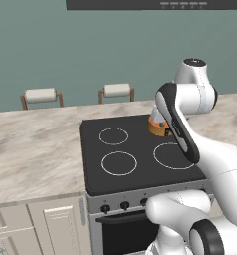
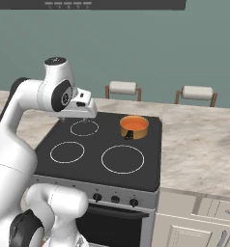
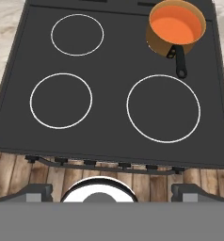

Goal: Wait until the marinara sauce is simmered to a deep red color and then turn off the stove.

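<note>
Black stove [image 3: 109, 117] amid marble counter [image 1: 36, 149], teal wall [image 2: 150, 53] behind.

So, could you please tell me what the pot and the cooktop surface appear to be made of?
The pot looks like polished copper, judging by its orange-brown metallic wall, with a dark handle. The cooktop seems to be smooth black glass, flat and marked with white ring outlines; being rendered, neither is certain.

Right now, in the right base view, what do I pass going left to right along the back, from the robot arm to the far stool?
Robot arm → copper pot of marinara sauce on the stove → left stool → right stool.
</note>
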Controlling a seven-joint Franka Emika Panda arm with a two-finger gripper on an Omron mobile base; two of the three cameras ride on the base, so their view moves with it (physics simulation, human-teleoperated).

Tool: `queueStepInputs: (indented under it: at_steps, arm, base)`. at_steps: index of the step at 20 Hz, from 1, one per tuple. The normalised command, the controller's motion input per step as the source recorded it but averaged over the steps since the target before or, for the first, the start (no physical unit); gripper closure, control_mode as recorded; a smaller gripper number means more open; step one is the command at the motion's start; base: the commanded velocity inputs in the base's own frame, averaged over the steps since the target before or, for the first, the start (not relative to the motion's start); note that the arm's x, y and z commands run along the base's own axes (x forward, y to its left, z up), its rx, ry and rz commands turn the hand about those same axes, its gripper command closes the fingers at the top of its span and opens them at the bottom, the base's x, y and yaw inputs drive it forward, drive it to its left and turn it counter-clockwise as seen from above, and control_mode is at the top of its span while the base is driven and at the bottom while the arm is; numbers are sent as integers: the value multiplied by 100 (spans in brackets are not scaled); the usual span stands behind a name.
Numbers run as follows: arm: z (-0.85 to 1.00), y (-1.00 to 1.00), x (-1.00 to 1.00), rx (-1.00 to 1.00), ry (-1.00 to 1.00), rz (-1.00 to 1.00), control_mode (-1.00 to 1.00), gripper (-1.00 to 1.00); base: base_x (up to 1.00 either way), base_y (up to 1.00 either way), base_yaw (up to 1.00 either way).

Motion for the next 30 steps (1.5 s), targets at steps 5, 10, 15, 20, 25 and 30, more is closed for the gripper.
queueStepInputs:
  at_steps: [5,10,15,20,25,30]
  arm:
    - [0,0,0,0,0,0,-100,-100]
    - [0,0,0,0,0,0,-100,-100]
    - [0,0,0,0,0,0,-100,-100]
    - [0,0,0,0,0,0,-100,-100]
    - [0,0,0,0,0,0,-100,-100]
    - [0,0,0,0,0,0,-100,-100]
  base:
    - [0,0,0]
    - [0,0,0]
    - [0,0,0]
    - [0,0,0]
    - [0,0,0]
    - [0,0,0]
